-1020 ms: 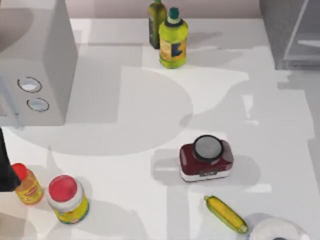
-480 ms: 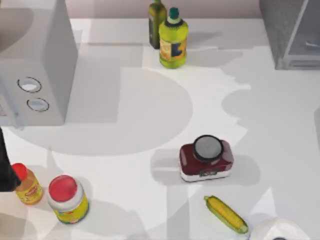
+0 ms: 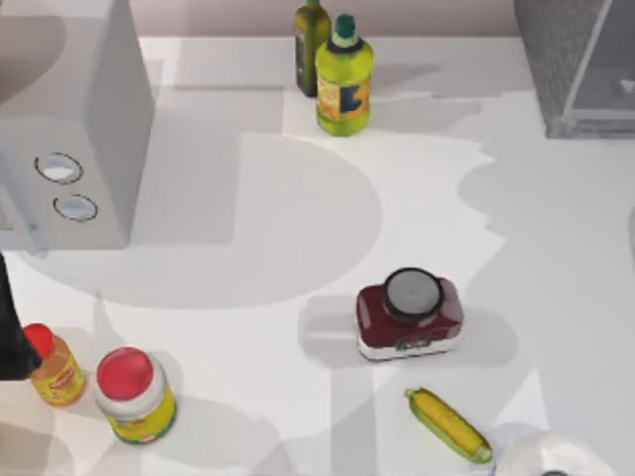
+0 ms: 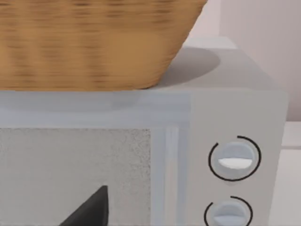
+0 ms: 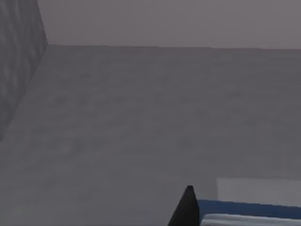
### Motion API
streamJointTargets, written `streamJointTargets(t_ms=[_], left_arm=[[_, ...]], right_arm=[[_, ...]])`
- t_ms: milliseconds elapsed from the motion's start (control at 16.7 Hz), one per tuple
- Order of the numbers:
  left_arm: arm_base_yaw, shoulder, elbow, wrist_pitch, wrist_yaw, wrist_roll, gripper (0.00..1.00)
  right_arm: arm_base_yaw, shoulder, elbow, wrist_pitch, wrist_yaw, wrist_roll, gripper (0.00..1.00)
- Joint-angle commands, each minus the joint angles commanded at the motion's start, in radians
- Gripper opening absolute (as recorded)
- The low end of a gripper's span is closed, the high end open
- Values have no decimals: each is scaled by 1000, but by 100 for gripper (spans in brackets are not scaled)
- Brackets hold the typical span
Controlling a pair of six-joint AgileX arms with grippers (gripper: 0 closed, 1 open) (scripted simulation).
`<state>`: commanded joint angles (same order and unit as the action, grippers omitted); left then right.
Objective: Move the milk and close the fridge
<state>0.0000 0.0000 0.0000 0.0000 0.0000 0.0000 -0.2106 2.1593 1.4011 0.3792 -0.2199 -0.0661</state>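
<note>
The right gripper (image 5: 188,209) is just beside the milk (image 5: 244,208), and both seem to be inside the fridge (image 3: 561,79) at the table's far right corner. I cannot tell if it grips the carton. If the hold is weak, the milk may slip or tip. The left gripper (image 4: 89,212) waits by the box with dials (image 4: 233,160).

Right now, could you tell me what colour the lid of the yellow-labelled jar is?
Red; the jar shows best in the top view, near the table's left front corner.
</note>
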Motion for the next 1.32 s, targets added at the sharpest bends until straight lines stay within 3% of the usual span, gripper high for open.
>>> streamJointTargets(t_ms=[420, 1200, 1320], left_arm=[[0, 0, 0, 0, 0, 0, 100], [0, 0, 0, 0, 0, 0, 100], [0, 0, 0, 0, 0, 0, 100]], right_arm=[[-5, 5, 4, -2, -2, -2, 0], [-5, 5, 4, -2, -2, -2, 98], [-5, 5, 4, -2, -2, -2, 100]])
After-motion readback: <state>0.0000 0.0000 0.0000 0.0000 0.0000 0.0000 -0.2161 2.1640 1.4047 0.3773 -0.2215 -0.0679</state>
